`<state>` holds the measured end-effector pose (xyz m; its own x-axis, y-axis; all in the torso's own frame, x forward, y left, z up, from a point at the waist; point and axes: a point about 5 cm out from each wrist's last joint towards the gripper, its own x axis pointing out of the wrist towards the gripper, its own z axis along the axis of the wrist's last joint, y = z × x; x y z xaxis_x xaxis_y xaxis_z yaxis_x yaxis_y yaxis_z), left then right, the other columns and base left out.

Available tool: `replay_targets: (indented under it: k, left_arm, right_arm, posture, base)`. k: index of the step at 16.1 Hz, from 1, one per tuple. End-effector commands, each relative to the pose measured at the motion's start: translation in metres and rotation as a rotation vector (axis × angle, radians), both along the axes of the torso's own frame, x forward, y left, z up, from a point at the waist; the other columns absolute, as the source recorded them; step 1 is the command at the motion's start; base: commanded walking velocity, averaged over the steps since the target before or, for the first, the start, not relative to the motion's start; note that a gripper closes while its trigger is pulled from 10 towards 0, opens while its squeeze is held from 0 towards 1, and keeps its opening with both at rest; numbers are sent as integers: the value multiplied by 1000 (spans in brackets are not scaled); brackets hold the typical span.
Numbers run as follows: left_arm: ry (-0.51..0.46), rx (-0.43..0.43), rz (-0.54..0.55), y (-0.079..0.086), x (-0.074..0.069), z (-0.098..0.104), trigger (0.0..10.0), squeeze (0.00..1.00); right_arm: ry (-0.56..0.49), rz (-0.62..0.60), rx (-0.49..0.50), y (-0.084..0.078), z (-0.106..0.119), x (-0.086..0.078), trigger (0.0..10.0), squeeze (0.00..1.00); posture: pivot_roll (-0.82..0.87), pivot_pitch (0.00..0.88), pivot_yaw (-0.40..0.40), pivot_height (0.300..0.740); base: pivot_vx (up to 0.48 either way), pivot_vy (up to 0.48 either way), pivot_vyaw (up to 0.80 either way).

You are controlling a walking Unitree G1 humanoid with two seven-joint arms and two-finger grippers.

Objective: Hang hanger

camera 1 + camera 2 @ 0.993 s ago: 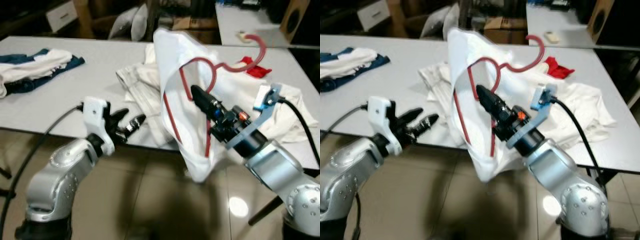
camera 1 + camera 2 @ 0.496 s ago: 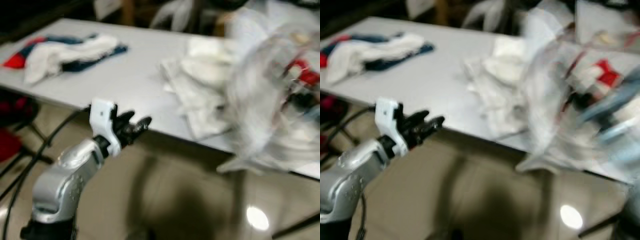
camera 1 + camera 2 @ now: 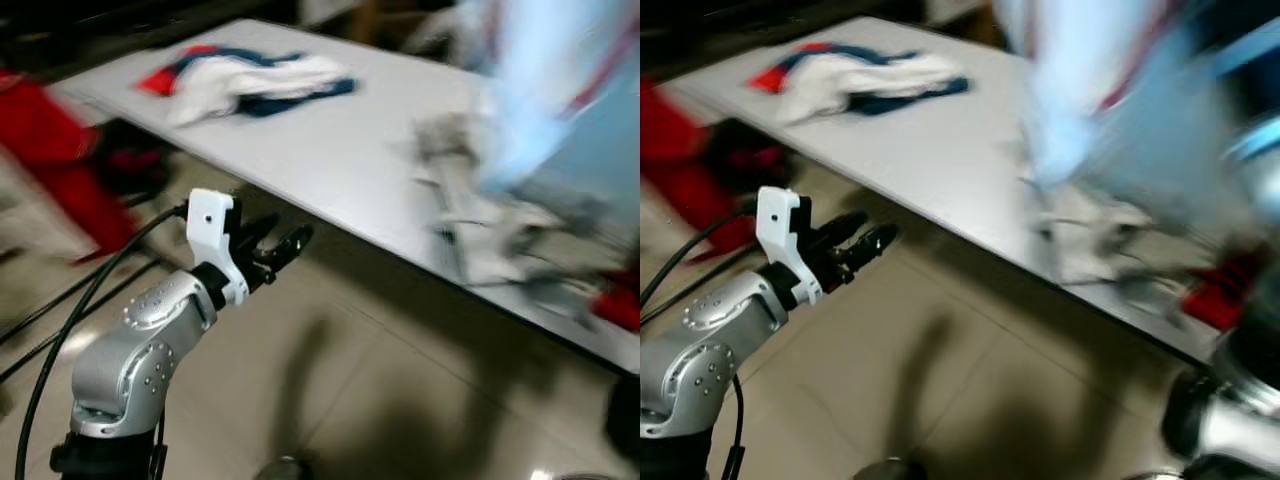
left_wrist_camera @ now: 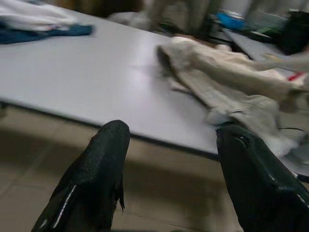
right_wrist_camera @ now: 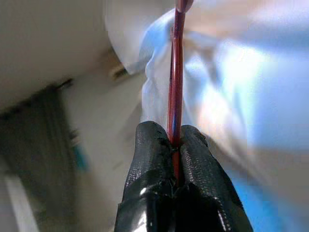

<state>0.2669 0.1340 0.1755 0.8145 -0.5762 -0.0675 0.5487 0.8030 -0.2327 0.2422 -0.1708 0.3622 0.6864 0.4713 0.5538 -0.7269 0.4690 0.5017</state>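
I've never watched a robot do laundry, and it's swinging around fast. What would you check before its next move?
1. Right hand gripping the hanger: ok, fingers shut on the red wire.
2. Shirt on hanger: ok, white cloth drapes beside it.
3. Left hand free: ok, open, holding nothing.
4. Left hand clear of table: ok, short of its edge.
5. Rail to hang on: cannot tell.
6. Head views sharp: not ok, blurred.

You're looking at a clothes-sorting room: a long grey table (image 3: 330, 150) carries heaps of garments, white clothes (image 4: 231, 77) and a blue-and-white pile (image 3: 255, 80), over a glossy tiled floor (image 3: 380, 380).
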Motion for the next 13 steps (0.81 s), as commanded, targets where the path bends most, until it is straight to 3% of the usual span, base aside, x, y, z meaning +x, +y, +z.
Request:
replay_targets:
  k: [1,2,4,6,8,9,11,12,13]
  left_arm:
    - [-8,2,-7,-2,-2,2,10000,0]
    - [-4,8,-11,-3,-3,1,10000,0]
    - [5,26,-19,-4,-6,-1,10000,0]
    - [20,38,-14,-5,-7,-4,10000,0]
    - [24,45,-7,-6,-6,-6,10000,0]
    - [20,40,-8,-6,-6,-5,10000,0]
    - [8,30,-12,-6,-6,-2,10000,0]
    - [8,30,-12,-6,-6,-2,10000,0]
    - [5,27,-16,-7,-7,-2,10000,0]
  right_arm:
    - [4,44,-27,11,-2,-4,10000,0]
    - [101,81,-45,26,-28,-1,10000,0]
    - [200,78,-114,36,-59,1,10000,0]
    - [327,21,-142,30,-96,6,10000,0]
    - [377,-22,-137,19,-109,9,10000,0]
    - [321,-59,-132,9,-94,10,10000,0]
    - [54,-102,-72,-5,-26,4,10000,0]
    - [-10,-107,-50,-7,-10,1,10000,0]
    - [-213,-108,13,-18,40,-13,10000,0]
  posture:
    - [-57,46,51,740]
    - [-51,45,48,740]
    - [-50,46,47,740]
    - [-48,45,47,740]
    - [-47,44,48,740]
    - [-45,43,48,740]
    - [-44,40,48,740]
    - [-44,40,48,740]
    - [-48,38,47,740]
  base:
    - [0,0,769]
    - [0,0,769]
    - [0,0,769]
    - [0,0,772]
    - [0,0,772]
    - [0,0,775]
    - [0,0,775]
    - [0,0,775]
    - [0,0,769]
